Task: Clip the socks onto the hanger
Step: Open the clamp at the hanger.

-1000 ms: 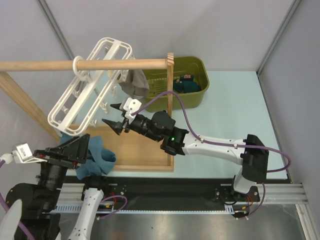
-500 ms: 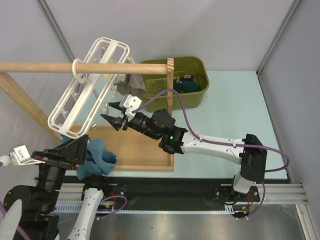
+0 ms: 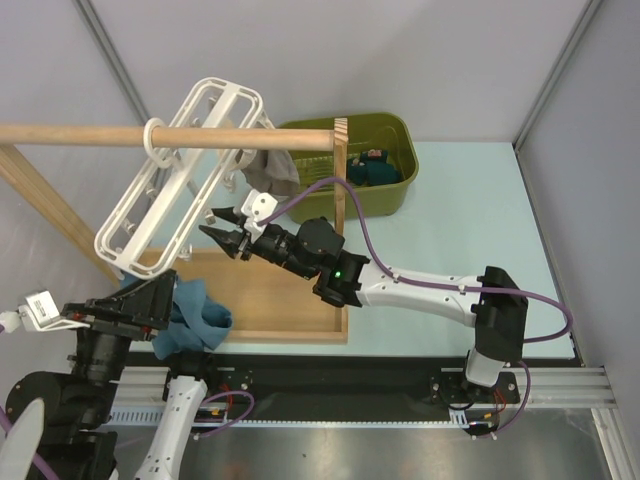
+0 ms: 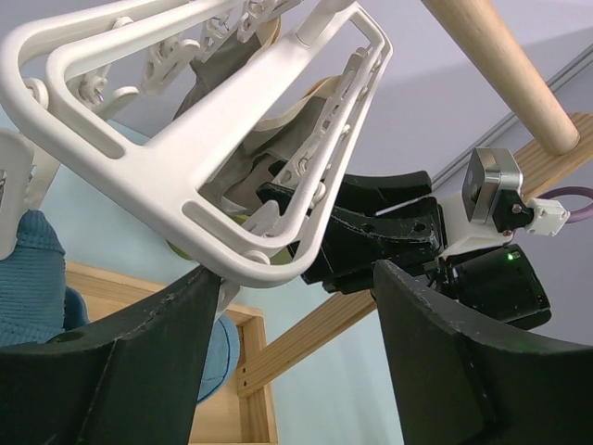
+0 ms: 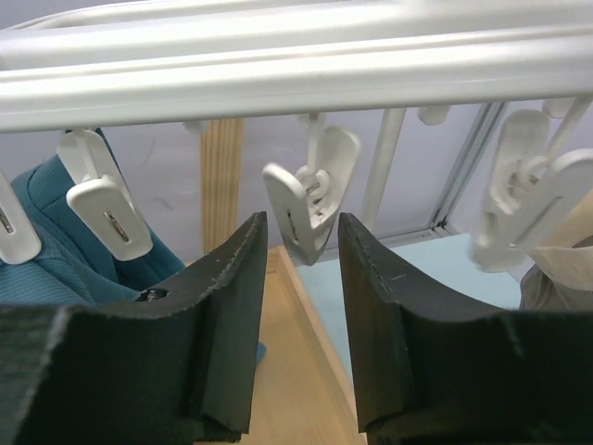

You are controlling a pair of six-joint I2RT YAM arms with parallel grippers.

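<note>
Socks, top view: one teal sock (image 3: 195, 315) sits bunched at the near left corner of the wooden rack (image 3: 230, 130) base, just beside the left gripper (image 3: 165, 290). The spare socks (image 3: 372, 168) lie in the green tub (image 3: 400, 130) on the bench (image 3: 470, 200), well apart from it. The hanger (image 3: 180, 180) hangs tilted from the rack's rod by its ring hook (image 3: 157, 135), and a grey-brown piece (image 3: 272, 170) dangles off its far end. The right gripper (image 3: 209, 223) sits under the hanger's right-hand long bar, fingers parted. Jaw gaps are hard to judge from here.

Left wrist view: adds the underside of the hanger and the right gripper beyond it. The left jaws stand wide apart with nothing held between them. Teal fabric shows on both sides of the left finger; whether it touches, I cannot tell. Only a sliver of the tub is seen.

Right wrist view: the only one that shows the pegs singly. One white peg (image 5: 310, 209) hangs just beyond the narrow gap between the fingers, not pinched. Teal fabric shows behind at the left, under two more pegs.

Handling, judged: the sock is light, soft and limp. It will droop and fold, with no risk of breakage. Take it near the cuff, so a short edge stands free to feed into a peg. The hanger swings on its hook and will likely give under a push, so the peg needs steadying.
</note>
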